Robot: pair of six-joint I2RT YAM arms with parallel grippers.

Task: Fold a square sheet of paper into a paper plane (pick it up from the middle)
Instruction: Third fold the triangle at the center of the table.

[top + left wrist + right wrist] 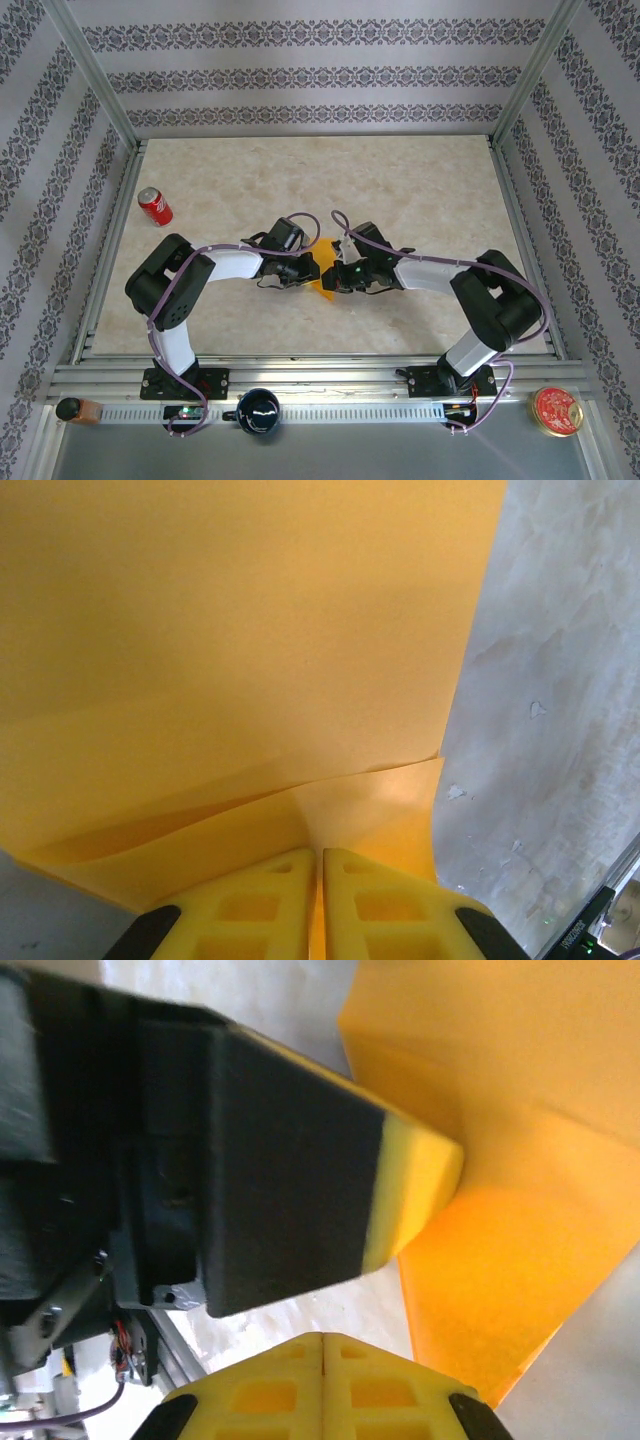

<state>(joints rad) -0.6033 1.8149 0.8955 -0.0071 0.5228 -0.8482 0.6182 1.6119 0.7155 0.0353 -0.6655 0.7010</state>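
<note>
i hold the thin orange-yellow paper sheet (250, 630) clamped in my left tool (320, 858), one fold showing just ahead; right tool (322, 1340) is pinched together beside it. most folds remain, i judge.

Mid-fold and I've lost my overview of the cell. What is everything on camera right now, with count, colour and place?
sheet of paper: one, orange-yellow, partly folded, mid-table between the two grippers.
soda can: one, red, on the table at far left.
round tin: one, red, right end of the near ledge.
dark round object: one, black, near ledge between the arm bases; cannot tell what it is.
small object: one, brown-orange, left end of the near ledge.
table: one, beige marbled.
left gripper: one, yellow fingers, shut on the sheet.
right gripper: one, yellow fingers, shut beside the sheet; a grip on it cannot be told.
</note>
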